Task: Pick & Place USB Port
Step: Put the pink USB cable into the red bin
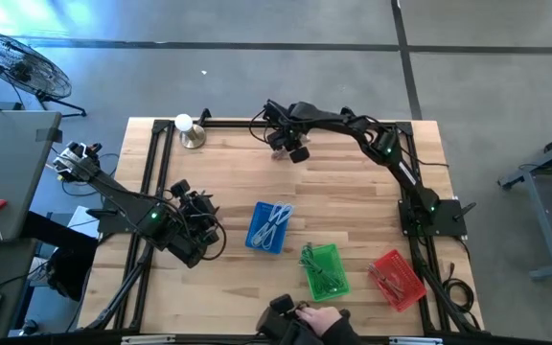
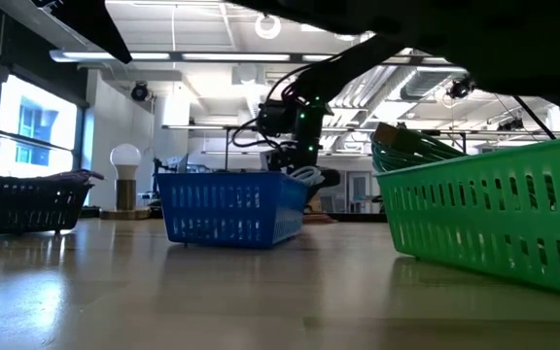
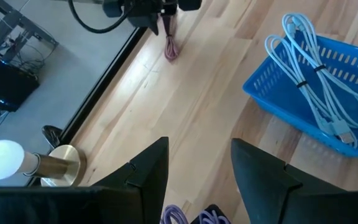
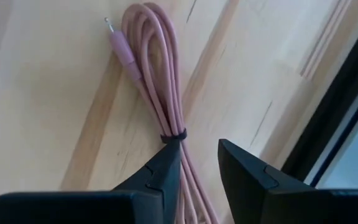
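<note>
Right gripper (image 4: pixel 194 163) at far table edge, fingers part open, straddling pink coiled cable (image 4: pixel 154 74), not yet clamped.
Left gripper (image 3: pixel 194 168) waits near-left, fingers apart, empty.
White cables already in blue bin (image 1: pixel 268 228).
Sorting midway.

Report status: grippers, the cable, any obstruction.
Right gripper open over the pink cable at the table's far edge. Left gripper open, waiting beside the blue basket. Nothing blocking.
</note>
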Controlling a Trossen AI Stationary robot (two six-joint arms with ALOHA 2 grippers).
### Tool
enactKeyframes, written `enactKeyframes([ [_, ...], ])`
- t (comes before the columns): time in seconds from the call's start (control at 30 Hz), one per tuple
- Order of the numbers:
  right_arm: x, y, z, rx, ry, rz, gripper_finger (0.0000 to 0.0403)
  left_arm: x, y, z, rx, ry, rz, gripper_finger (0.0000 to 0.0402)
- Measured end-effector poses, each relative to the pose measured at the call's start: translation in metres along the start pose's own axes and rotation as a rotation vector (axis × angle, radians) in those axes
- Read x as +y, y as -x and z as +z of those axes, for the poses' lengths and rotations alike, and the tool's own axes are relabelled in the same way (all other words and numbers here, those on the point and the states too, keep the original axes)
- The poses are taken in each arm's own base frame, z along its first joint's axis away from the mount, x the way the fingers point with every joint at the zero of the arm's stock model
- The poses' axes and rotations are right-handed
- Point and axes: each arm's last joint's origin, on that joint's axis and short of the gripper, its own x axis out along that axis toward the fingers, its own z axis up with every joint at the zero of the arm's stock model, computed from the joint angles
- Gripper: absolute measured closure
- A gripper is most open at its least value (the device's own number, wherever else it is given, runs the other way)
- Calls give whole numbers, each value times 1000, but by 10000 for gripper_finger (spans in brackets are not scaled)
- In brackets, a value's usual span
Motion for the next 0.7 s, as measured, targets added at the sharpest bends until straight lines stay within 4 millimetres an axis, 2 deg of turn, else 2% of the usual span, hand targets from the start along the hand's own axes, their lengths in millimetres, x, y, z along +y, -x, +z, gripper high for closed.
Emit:
enactKeyframes([
  [0.37, 5, 0, -10, 22, -39, 103, 302, 0, 0, 0, 0, 0, 0, 234],
  [0.7, 13, 1, -9, 11, -89, 200, 302, 0, 0, 0, 0, 0, 0, 234],
])
